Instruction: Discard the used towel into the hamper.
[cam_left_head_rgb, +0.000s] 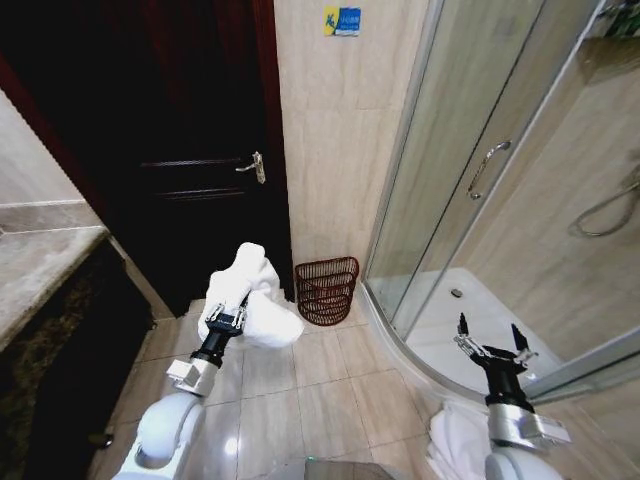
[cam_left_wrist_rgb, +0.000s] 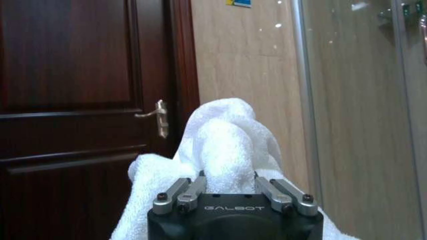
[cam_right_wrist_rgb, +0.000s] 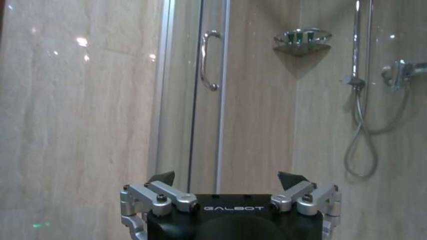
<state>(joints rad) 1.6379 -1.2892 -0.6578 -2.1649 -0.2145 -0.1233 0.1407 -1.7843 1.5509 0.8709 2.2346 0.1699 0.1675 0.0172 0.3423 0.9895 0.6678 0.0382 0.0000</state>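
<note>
Towel (cam_left_head_rgb: 252, 300) in left gripper (cam_left_head_rgb: 226, 318), near hamper (cam_left_head_rgb: 326, 289) by wall.

The left gripper (cam_left_wrist_rgb: 227, 184) clamped a bunched white terry towel (cam_left_wrist_rgb: 223, 145) that rose between its fingers, in front of a dark wooden door (cam_left_wrist_rgb: 73, 100) with a silver lever handle (cam_left_wrist_rgb: 157, 116) and a beige tiled wall (cam_left_wrist_rgb: 247, 55).

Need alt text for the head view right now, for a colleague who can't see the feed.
The left gripper holds a bunched white towel above the tiled floor, just short of the dark red wire hamper standing against the wall between a dark wooden door and a glass shower enclosure. The right gripper hangs open beside the shower.
</note>
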